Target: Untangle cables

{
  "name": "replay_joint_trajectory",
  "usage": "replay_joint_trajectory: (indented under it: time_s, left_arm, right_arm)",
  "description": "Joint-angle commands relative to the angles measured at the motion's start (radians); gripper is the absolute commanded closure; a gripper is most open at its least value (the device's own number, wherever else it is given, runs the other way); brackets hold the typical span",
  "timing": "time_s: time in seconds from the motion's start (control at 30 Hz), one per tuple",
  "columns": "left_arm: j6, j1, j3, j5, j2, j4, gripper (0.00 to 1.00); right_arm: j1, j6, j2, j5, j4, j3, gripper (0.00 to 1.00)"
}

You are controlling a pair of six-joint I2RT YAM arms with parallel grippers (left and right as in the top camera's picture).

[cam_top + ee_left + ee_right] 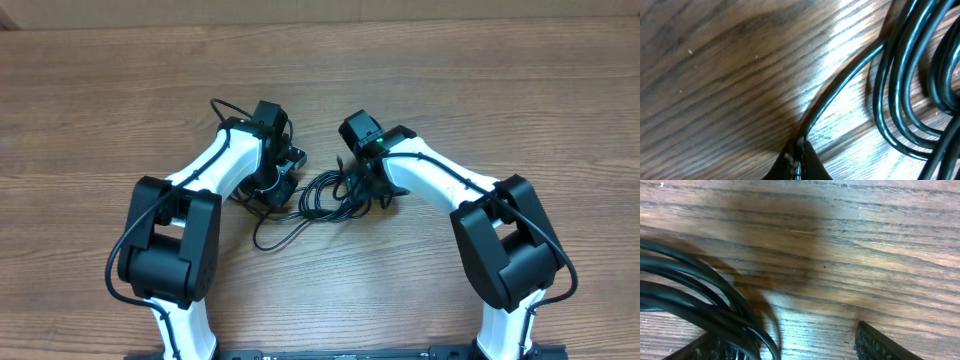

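Cables (318, 190): a tangle of black loops mid-tabletop (450, 80), between the two arms; one strand trails toward the robot's side.
Left hand (799, 159): closed tight on the cables, with a single strand running out from its tips toward the packed loops.
Right hand (790, 352): wide and low over the wood; a bundle of strands lies against one finger (700, 350), the rest of the gap is bare, and nothing is gripped.
Step, as judged: one strand is pinned and the rest is not yet anchored.
Risk 1: pulling the left strand while the right hand is unclosed would likely drag the whole tangle along.
Risk 2: the thin, glossy strand could slip from the tips under a hard tug.
Risk 3: closing the right hand on the whole bundle could clamp several loops and tighten the knot.
Risk 4: both arms sit close together, so a careless sweep could snag a loop.
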Motion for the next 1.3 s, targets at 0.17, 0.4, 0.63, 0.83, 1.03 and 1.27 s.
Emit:
replay_joint_trajectory:
  time_s: [0.17, 0.4, 0.63, 0.83, 1.03, 1.27]
  left_arm:
    - [-0.319, 0.007, -0.077, -0.458, 0.124, 0.031, 0.96]
    - [-0.575, 0.104, -0.077, -0.631, 0.124, -0.045, 0.96]
    - [-0.536, 0.224, -0.072, -0.373, 0.124, -0.031, 0.94]
    - [-0.44, 0.24, 0.01, -0.18, 0.123, -0.054, 0.92]
    - [-0.441, 0.24, 0.253, -0.041, 0.122, -0.212, 0.87]
    - [-0.445, 0.239, 0.437, 0.149, 0.076, -0.325, 0.85]
  right_arm:
    - [-0.039, 0.016, 0.005, 0.038, -0.01, 0.012, 0.27]
    - [-0.083, 0.04, 0.005, 0.037, -0.018, 0.012, 0.27]
    - [-0.086, 0.056, 0.005, 0.036, -0.009, 0.012, 0.27]
    - [-0.086, 0.055, 0.003, -0.003, -0.009, 0.04, 0.53]
    - [-0.087, 0.055, -0.016, -0.169, -0.125, 0.203, 0.55]
    - [-0.088, 0.068, -0.018, -0.192, -0.2, 0.262, 0.0]
